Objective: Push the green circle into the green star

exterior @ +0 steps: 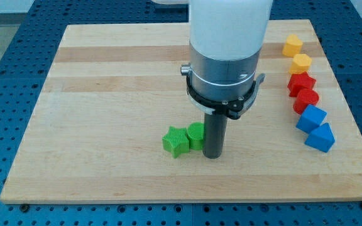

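Note:
The green circle [195, 134] lies on the wooden board [105, 75] below the middle of the view. The green star [175, 141] lies just to its left and touches it. My tip [213, 155] rests on the board right beside the circle's right side, touching or nearly touching it. The rod [214, 135] rises from the tip into the arm's large white and silver body [226, 50], which hides the board behind it.
Along the view's right edge stands a column of blocks: two yellow ones [292, 46] [301, 63], two red ones [301, 83] [307, 99], then a blue cube [311, 118] and a blue triangular block [321, 138]. Blue perforated table surrounds the board.

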`<state>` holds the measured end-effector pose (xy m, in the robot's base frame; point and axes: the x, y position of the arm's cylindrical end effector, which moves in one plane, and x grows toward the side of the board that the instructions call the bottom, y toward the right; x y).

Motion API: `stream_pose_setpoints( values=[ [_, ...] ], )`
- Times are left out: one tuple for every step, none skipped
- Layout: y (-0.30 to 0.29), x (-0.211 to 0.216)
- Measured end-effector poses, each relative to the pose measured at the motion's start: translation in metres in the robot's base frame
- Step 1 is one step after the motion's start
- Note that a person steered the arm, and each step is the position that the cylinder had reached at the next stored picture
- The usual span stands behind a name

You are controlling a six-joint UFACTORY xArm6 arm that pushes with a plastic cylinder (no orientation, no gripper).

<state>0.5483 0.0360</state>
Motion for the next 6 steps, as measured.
stream_pose_setpoints(
  values=[
    [0.000,0.000],
    [0.031,0.001],
    [0.059,-0.014],
    [0.044,-0.043],
    [0.016,-0.045],
    [0.000,-0.045]
  ],
)
